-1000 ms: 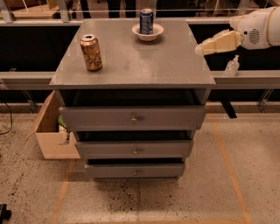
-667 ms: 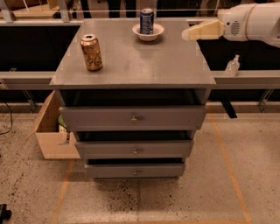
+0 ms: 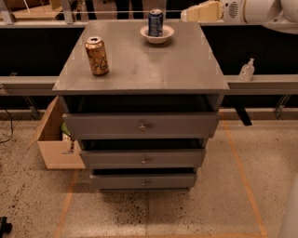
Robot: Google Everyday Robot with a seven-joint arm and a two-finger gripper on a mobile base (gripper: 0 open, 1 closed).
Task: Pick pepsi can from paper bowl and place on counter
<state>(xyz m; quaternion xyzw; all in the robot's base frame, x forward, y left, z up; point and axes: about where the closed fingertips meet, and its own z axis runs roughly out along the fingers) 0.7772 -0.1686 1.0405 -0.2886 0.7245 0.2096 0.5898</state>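
The counter (image 3: 153, 65) is sitting center, and the gripper (image 3: 195, 13) is hovering off its far right corner; can't tell if it's spread or closed. The paper bowl (image 3: 165, 35), far middle, is holding the pepsi can (image 3: 155, 22) upright. Coming in sideways is risking tipping it or shoving the bowl.

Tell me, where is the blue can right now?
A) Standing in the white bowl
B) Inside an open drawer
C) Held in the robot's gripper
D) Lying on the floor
A: the blue can stands upright in the bowl near the far edge of the counter, while the gripper is off to the right by the far right corner, apart from it.
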